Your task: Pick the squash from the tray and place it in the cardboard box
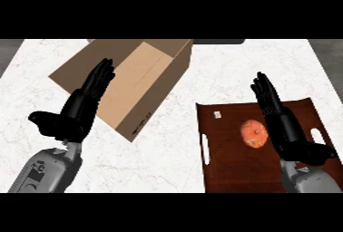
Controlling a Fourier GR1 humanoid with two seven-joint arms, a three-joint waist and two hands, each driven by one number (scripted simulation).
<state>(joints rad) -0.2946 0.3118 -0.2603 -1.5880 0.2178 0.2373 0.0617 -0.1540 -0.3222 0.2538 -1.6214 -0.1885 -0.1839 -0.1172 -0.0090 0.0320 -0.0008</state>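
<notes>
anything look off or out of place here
Nothing looks spilled or damaged. The cardboard box sits turned at an angle to the counter, while the tray lies square to it. The squash rests on the tray.

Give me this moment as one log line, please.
stage: before grasp | squash: on tray | right hand: open, beside squash | left hand: open, by cardboard box
</notes>
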